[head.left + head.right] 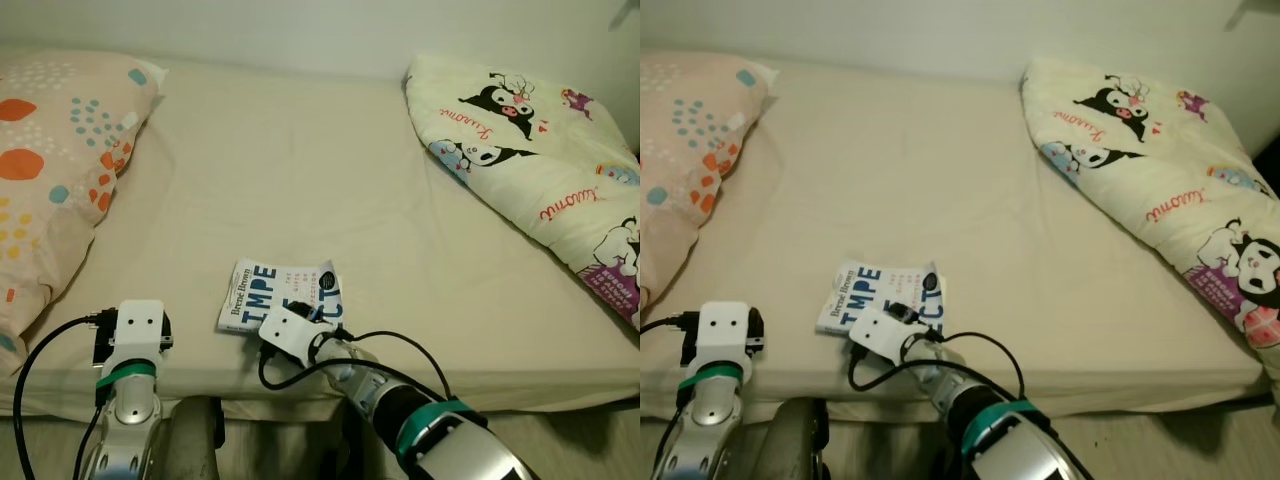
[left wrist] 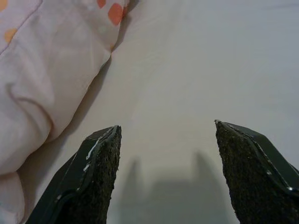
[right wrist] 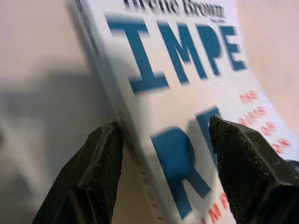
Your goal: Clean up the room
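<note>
A white paperback book (image 1: 281, 294) with large blue letters lies flat on the beige bed sheet (image 1: 300, 170), close to the mattress's front edge. My right gripper (image 3: 166, 126) reaches onto the bed from below and is open. Its two black fingers (image 3: 100, 158) straddle the book's (image 3: 187, 88) near edge, with the spine beside one finger. My left gripper (image 2: 166, 126) is open over bare sheet at the front left, holding nothing, just beside the pillow (image 2: 42, 79).
A peach pillow (image 1: 50, 170) with orange and teal dots lies at the left of the bed. A folded cream quilt (image 1: 540, 160) with cartoon prints lies at the right. The mattress's front edge (image 1: 560, 385) drops to the floor.
</note>
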Controlling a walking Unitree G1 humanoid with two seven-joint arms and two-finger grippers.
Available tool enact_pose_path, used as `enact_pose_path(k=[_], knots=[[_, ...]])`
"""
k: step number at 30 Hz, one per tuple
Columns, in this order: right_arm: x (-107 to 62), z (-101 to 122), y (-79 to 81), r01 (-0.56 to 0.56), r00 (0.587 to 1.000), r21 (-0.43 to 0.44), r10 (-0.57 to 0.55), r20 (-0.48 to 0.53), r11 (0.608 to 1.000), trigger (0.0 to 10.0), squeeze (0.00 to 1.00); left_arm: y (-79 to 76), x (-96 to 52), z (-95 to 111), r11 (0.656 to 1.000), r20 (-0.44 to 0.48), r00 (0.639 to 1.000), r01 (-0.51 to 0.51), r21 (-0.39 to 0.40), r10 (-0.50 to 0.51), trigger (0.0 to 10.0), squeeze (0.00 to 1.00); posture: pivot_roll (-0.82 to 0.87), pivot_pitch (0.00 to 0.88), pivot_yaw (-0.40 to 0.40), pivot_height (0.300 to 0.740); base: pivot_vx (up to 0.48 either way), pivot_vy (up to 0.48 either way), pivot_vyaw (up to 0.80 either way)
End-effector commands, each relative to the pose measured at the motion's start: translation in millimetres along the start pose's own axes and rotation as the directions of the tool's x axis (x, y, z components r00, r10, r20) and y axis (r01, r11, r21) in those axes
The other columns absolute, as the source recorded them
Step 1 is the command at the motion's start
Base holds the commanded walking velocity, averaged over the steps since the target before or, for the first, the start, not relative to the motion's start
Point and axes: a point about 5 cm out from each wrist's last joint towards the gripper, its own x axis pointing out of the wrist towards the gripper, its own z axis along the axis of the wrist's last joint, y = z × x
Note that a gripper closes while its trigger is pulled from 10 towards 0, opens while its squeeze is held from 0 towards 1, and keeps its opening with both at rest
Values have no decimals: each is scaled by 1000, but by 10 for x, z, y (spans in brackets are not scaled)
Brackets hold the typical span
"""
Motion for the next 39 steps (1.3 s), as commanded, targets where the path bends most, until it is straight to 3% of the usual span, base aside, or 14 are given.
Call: enact_pose_path(k=[1, 11, 14, 16, 17, 18, 20, 21, 23, 25, 27, 30, 35, 39], knots=[[-37, -68, 201, -87, 996, 98, 85, 25, 991, 10000, 0, -94, -24, -54, 996, -11, 996, 89, 23, -89, 10000, 0, 165, 115, -93, 600, 0, 0, 0], [-565, -733, 121, -316, 949, 357, 297, 109, 879, 10000, 0, -211, -59, -100, 828, 17, 907, 377, 415, -422, 10000, 0, 140, 104, -67, 600, 0, 0, 0], [-684, -821, -37, -247, 969, 485, 200, 148, 839, 10000, 0, -284, -104, -69, 713, 51, 835, 434, 551, -548, 10000, 0, 136, 83, -55, 600, 0, 0, 0], [-671, -775, -289, -80, 983, 671, -53, 175, 737, 10000, 0, -418, -174, -53, 557, 74, 724, 458, 693, -686, 10000, 0, 134, 63, -48, 600, 0, 0, 0], [-671, -775, -289, -80, 983, 671, -53, 175, 737, 10000, 0, -418, -174, -53, 557, 74, 724, 458, 693, -686, 10000, 0, 134, 63, -48, 600, 0, 0, 0], [-636, -707, -423, 2, 962, 781, -215, 169, 624, 10000, 0, -503, -210, -59, 454, 71, 647, 449, 770, -760, 10000, 0, 135, 57, -43, 600, 0, 0, 0], [-608, -634, -518, 32, 932, 859, -326, 159, 512, 10000, 0, -569, -222, -59, 389, 65, 596, 432, 814, -800, 10000, 0, 134, 56, -42, 600, 0, 0, 0], [-608, -634, -518, 32, 932, 859, -326, 159, 512, 10000, 0, -569, -222, -59, 389, 65, 596, 432, 814, -800, 10000, 0, 134, 56, -42, 600, 0, 0, 0], [-585, -485, -636, -10, 882, 930, -435, 182, 368, 10000, 0, -651, -195, -79, 310, 31, 549, 422, 852, -835, 10000, 0, 123, 59, -34, 600, 0, 0, 0], [-583, -444, -665, -33, 869, 942, -455, 192, 333, 10000, 0, -670, -185, -90, 285, 16, 538, 420, 862, -842, 10000, 0, 123, 59, -34, 600, 0, 0, 0], [-588, -319, -774, -196, 827, 964, -498, 262, 181, 10000, 0, -730, -104, -220, 185, -89, 548, 426, 886, -832, 10000, 0, 98, 35, -23, 600, 0, 0, 0], [-607, -228, -887, -300, 790, 947, -527, 312, 112, 10000, 0, -742, -39, -265, 123, -146, 564, 411, 903, -813, 10000, 0, 84, 37, -20, 600, 0, 0, 0], [-679, -46, -1122, -411, 721, 906, -572, 391, 103, 10000, 0, -824, 39, -248, 47, -138, 568, 299, 953, -811, 10000, 0, 65, 42, -17, 600, 0, 0, 0], [-701, -18, -1136, -422, 714, 902, -580, 393, 93, 10000, 0, -849, 59, -210, 54, -98, 566, 246, 968, -819, 10000, 0, 62, 61, -19, 600, 0, 0, 0]])
